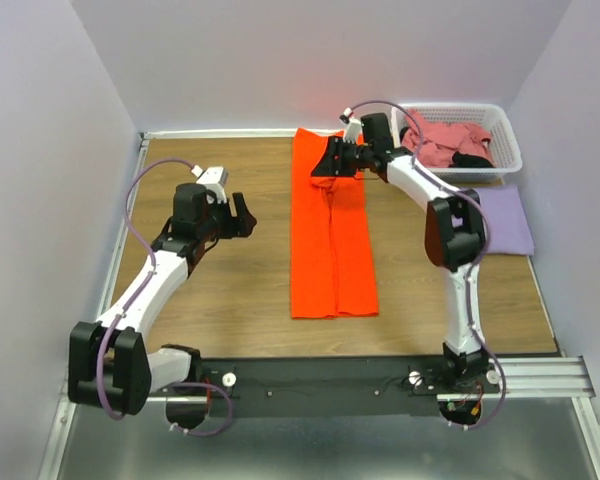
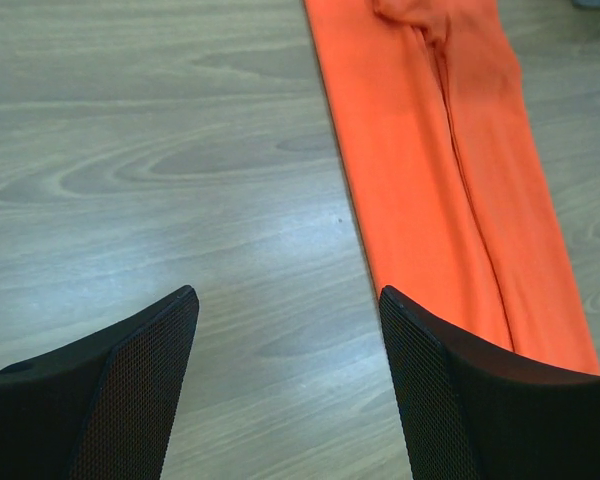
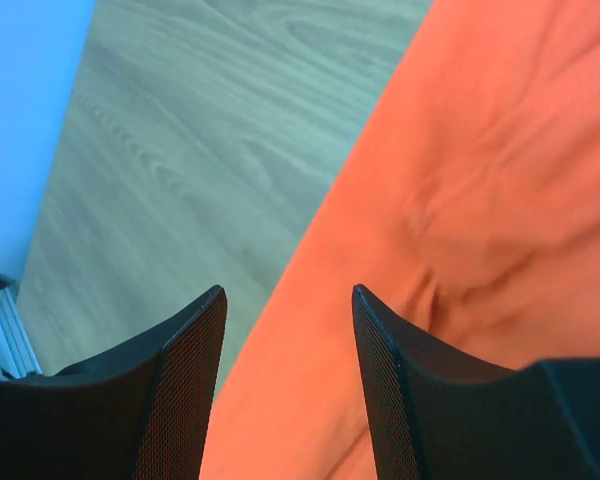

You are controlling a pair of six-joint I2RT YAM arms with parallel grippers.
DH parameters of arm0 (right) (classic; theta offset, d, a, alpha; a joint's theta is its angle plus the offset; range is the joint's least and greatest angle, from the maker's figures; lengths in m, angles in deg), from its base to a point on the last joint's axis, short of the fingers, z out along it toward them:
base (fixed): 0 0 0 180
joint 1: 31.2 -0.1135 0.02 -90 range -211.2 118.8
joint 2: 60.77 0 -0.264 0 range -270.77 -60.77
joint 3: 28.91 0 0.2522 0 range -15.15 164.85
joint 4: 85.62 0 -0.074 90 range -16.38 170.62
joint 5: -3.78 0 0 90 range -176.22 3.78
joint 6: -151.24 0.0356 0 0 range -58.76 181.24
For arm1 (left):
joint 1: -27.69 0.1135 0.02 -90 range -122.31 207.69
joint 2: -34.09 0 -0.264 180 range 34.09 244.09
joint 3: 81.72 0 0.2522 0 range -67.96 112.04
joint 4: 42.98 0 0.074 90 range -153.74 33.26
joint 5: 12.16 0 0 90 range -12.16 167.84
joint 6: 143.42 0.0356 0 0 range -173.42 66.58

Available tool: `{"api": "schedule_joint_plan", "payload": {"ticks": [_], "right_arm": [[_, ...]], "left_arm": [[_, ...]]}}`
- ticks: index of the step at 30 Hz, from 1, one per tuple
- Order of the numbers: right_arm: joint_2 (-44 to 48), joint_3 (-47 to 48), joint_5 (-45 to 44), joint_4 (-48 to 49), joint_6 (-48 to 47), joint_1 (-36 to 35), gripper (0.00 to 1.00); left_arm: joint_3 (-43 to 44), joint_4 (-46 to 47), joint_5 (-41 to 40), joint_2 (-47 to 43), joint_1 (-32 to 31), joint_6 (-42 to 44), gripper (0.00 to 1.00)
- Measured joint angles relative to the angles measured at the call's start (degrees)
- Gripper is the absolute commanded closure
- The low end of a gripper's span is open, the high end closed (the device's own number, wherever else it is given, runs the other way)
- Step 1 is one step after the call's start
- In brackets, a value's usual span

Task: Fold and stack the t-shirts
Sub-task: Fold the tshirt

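1. Orange t-shirt (image 1: 332, 250) lies flat mid-table (image 1: 230, 290), folded lengthwise into a long narrow strip. It runs from the far edge toward the arm bases, w/ a crease line down its middle.
2. R gripper (image 1: 330, 160) is over the strip's far end, on its left half. In the wrist view the jaws stand apart w/ nothing between them. Below them is the cloth's left edge, w/ wood grain beside it. Can't tell if the tips touch the cloth.
3. L gripper (image 1: 245, 215) hangs over bare wood, left of the strip and apart from it. Jaws are spread wide and nothing is held. In its wrist view the orange strip passes to the right of the right-hand finger.
4. Lavender t-shirt (image 1: 505, 222) is folded into a small rectangle at the table's right edge. It sits just on the near side of the basket (image 1: 508, 150).
5. The basket is white plastic lattice, in the far right corner. Inside it a dusty pink t-shirt (image 1: 445, 140) lies crumpled, not folded.
6. A bit of black cloth (image 1: 472, 160) lies against the pink one, toward the basket's near wall. It is too small to tell what it is.
7. Neither the lavender nor the pink t-shirt is touched by a gripper.
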Motion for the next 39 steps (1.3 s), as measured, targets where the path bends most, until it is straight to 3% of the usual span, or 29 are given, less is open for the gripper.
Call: {"api": "schedule_joint_plan", "payload": {"ticks": [8,17,23,39], "right_arm": [[31.7,-33.1,-11.9,-1.8,1.6,-0.4,0.40],[46.5,-60.5,-17.6,-15.0,6.4,-6.0,0.40],[52.4,-67.0,-17.3,-16.7,8.1,-5.9,0.42],[53.3,-74.2,-15.1,-16.7,9.2,-5.9,0.49]], "left_arm": [[-1.9,-1.7,2.3,2.9,-2.8,-0.2,0.21],[-5.5,-6.6,4.5,6.3,-7.3,-3.6,0.23],[-6.6,-8.9,4.3,6.4,-12.4,-9.2,0.25],[-7.0,-13.6,0.2,9.5,-22.2,-17.2,0.26]]}}
